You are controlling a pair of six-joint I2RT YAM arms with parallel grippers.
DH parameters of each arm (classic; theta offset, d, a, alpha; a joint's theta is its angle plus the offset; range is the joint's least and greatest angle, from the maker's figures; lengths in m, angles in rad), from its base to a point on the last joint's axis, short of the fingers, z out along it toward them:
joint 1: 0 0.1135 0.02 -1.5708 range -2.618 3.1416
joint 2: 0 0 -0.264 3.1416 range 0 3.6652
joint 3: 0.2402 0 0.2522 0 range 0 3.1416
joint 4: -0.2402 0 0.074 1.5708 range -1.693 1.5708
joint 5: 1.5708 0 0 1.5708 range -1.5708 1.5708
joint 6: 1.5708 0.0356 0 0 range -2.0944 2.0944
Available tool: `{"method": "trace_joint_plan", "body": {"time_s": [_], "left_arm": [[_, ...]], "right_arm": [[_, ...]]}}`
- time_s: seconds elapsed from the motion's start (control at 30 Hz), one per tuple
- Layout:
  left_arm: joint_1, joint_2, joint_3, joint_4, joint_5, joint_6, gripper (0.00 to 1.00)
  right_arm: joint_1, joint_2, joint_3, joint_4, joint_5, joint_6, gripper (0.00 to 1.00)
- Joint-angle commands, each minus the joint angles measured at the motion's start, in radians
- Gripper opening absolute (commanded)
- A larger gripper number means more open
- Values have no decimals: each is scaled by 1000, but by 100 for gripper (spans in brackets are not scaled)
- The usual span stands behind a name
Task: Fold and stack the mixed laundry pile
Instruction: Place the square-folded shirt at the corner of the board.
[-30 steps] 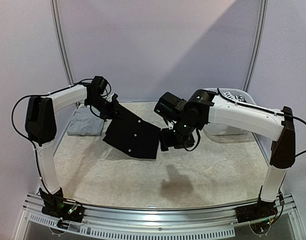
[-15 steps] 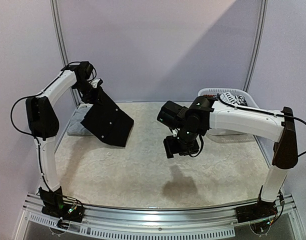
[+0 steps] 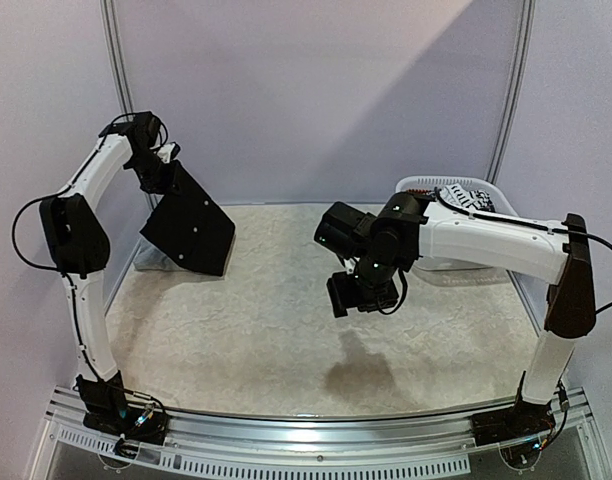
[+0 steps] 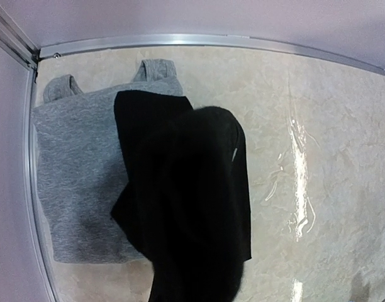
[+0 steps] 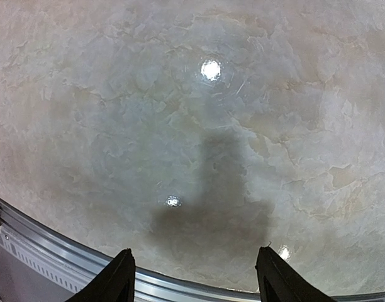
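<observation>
Left gripper point(image 3: 166, 168) is lifted high above the far left corner of the table point(image 3: 286, 340), its jaws pressed together on the upper edge of the black garment point(image 3: 191, 228). That garment hangs from the pinch as a flat, folded panel with its lower corners in the air, clear of the tabletop. A few small pale dots show on its face in the top view.

Directly beneath it lies the light grey sleeveless top point(image 3: 148, 262), folded into a rectangle against the left rail and near the back wall. From the left wrist camera, the black garment point(image 4: 186, 207) covers the right half of the grey top point(image 4: 73, 189). The grey top's two shoulder straps point toward the far wall, and its left part is in plain sight. The gripper's own fingers cannot be made out in that view.

Right gripper point(image 3: 358, 296) hovers over the middle of the table, well apart from both garments, pointing down. Its fingers are spread with nothing between them. The right wrist camera shows both fingertips point(image 5: 124, 270) at the lower edge of the picture, bare marbled tabletop point(image 5: 199, 113) beyond them, and the metal front rail point(image 5: 48, 251) along the lower left.

At the far right, behind the right arm, stands a white laundry basket point(image 3: 441, 262) with a black-and-white printed piece point(image 3: 473, 196) showing above its rim.
</observation>
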Motion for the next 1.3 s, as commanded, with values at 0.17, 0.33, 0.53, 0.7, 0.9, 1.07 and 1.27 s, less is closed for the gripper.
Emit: {"method": "trace_joint_plan", "body": {"time_s": [0.17,0.33,0.53,0.7,0.9,1.07,1.27], "left_arm": [[24,-20,59,41,-11,53,0],[58,-9,73,23,-41,86,0],[59,21,77,56,-92,154,0],[63,76,74,91,-125,170,0],[64,122,72,124,-163,181,0],[67,130,44,160,-250,188,0],[71,136,21,207,-287,181,1]], "right_arm": [[-4,18,23,-29,-21,-27,66],[-4,25,26,-36,-26,-36,66],[-4,26,11,-40,-44,-45,66],[-4,32,29,-60,-48,-52,66],[-3,38,25,-76,-54,-55,66],[-4,42,25,-84,-59,-59,66],[-5,78,77,-118,-58,-83,66]]}}
